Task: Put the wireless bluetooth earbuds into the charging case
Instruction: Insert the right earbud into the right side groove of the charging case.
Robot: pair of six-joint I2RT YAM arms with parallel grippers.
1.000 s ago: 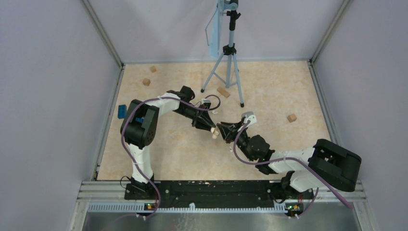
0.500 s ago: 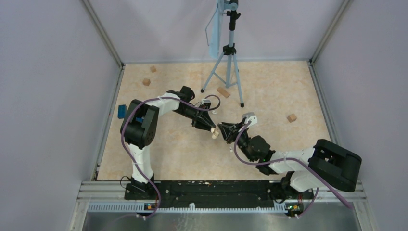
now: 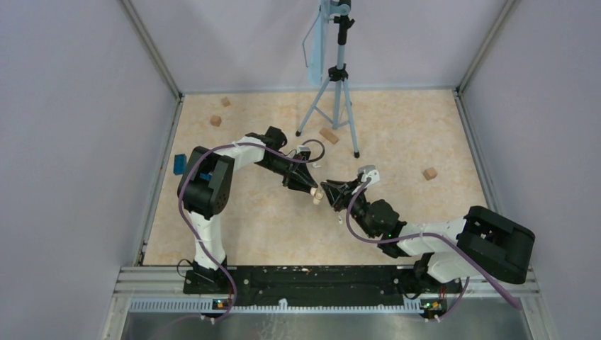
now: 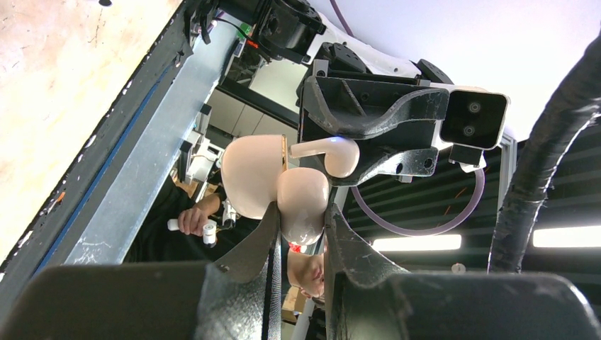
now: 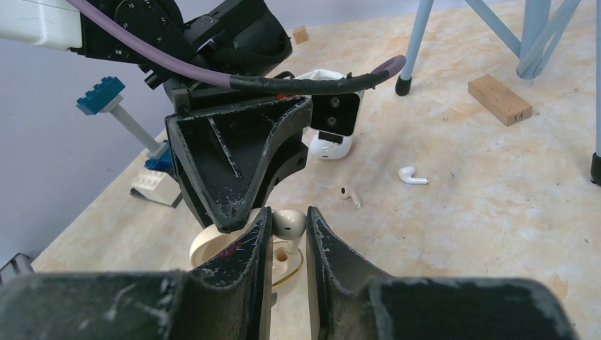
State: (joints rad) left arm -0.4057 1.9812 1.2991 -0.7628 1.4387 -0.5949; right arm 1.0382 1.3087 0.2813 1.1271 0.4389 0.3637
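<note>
At the near edge of the surface point(image 3: 269, 234) the two arms rise from their bases and lean in toward each other, meeting over its middle. The left fingers point(image 4: 248, 248) are clamped on the lid of a cream charging case point(image 4: 249, 185), held off the surface with its lid swung open to one side. Facing them, the right fingers point(image 5: 241, 262) pinch a single pale earbud point(image 4: 332, 153) by its bulb, with the stem pointing toward a socket in the case's lower half. The bulb sits right at the case's open mouth, over one of the sockets; whether it is touching or already partly in cannot be told. Just past the two arms, two loose earbuds lie on the surface a little apart: a beige one point(image 5: 349, 195) and a white one point(image 5: 413, 176). To the left are blue toy bricks point(image 5: 103, 95) and a white brick point(image 5: 152, 185). Farther back lies a tan wooden block point(image 5: 500, 99) beside the pale blue legs of a tripod point(image 5: 419, 39), and another wooden block point(image 5: 301, 33) sits near the back wall.
</note>
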